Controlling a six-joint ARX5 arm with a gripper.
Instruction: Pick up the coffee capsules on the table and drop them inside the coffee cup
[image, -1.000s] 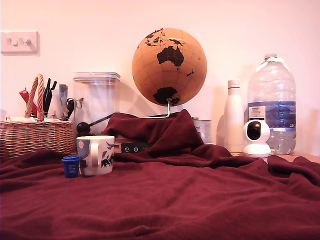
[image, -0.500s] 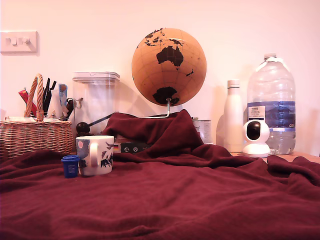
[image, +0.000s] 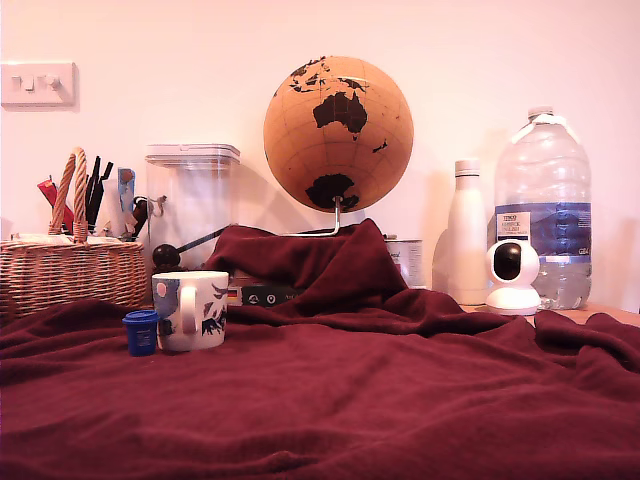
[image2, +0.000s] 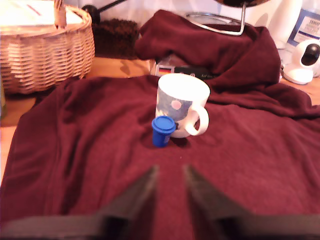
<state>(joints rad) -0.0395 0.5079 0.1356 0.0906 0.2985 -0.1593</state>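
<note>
**Blue capsule still waiting beside the cup**

Blue capsule (image: 141, 331) and coffee cup (image: 192, 310) sit exactly as a second ago, touching, on the red-draped desk (image: 400, 400). Nothing has shifted. The hand (image2: 169, 172), empty and narrowly parted, hangs short of the cup; no black capsule shows.

1. No part of the arm is seen in the exterior view.
2. The tool (image2: 169, 172) is shown only in the wrist view, as two dark, blurred fingers (image2: 142, 187) reaching into the picture.
3. The fingers are angled toward each other, and a narrow gap is left between their tips.
4. Nothing is held between the fingers; the gap is seen to be bare.
5. The tool is held above the surface (image2: 90, 150), and no contact with it can be made out.
6. The wrist and the rest of the arm are not shown.
</note>
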